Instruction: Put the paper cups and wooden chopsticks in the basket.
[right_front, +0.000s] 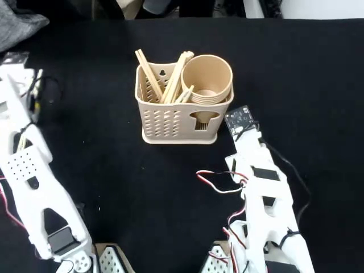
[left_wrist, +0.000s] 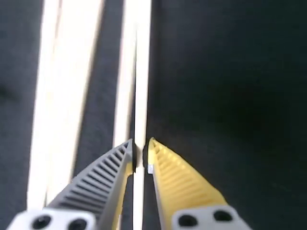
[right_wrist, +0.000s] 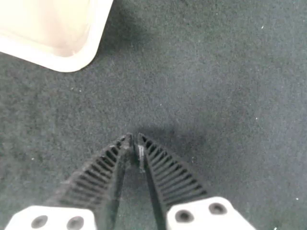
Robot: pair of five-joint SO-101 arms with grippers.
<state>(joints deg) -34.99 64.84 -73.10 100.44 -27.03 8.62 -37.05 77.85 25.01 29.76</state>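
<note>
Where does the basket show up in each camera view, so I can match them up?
High view: the basket stands in the upper middle, just beyond the right arm.
Right wrist view: its rounded corner lies ahead of the right gripper, off to one side.
Left wrist view: faces a pale stick in the left gripper instead.
Shared landmark: the black cloth under everything.

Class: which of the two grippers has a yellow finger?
The left gripper: one finger is yellow, the other grey. The right gripper has two black fingers.
</note>
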